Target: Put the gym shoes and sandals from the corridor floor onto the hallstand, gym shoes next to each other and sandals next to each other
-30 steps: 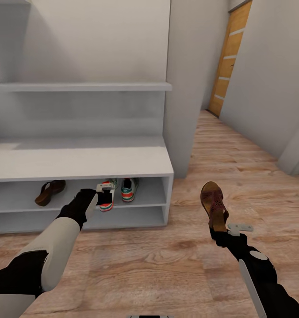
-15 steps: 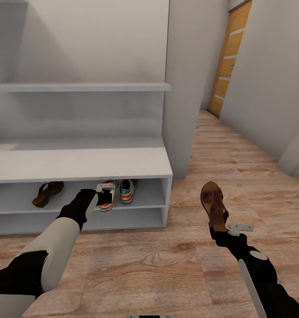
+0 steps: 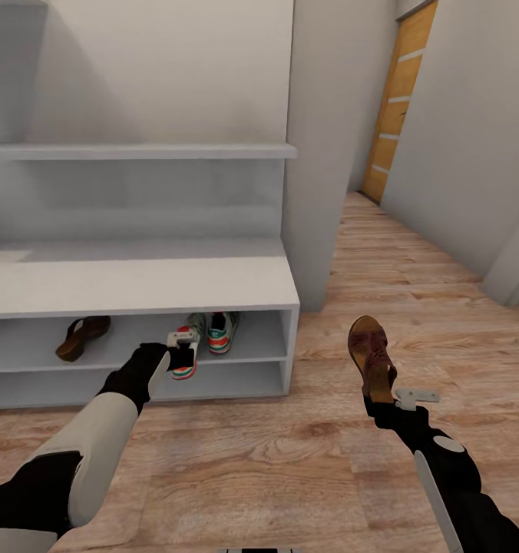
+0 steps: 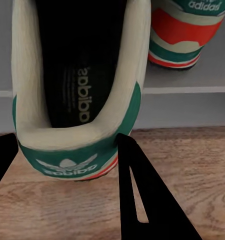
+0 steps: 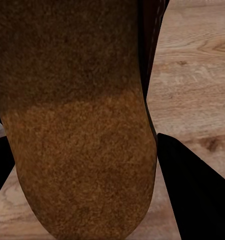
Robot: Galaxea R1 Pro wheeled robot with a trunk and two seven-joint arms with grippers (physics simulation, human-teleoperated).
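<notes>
Since a second ago our left gripper (image 3: 184, 347) has pulled back a bit from the hallstand (image 3: 137, 284), dragging the gym shoe (image 3: 184, 355) so its heel now hangs past the shelf edge. Its fingers (image 4: 142, 200) sit closed around that heel. The second gym shoe (image 3: 223, 330) sits just beside it in the upper slot, and one sandal (image 3: 81, 336) lies further along the same slot. Our right gripper (image 3: 381, 395) is clamped on the other sandal (image 3: 371, 355), held above the corridor floor (image 3: 290, 453), out past the hallstand's end.
</notes>
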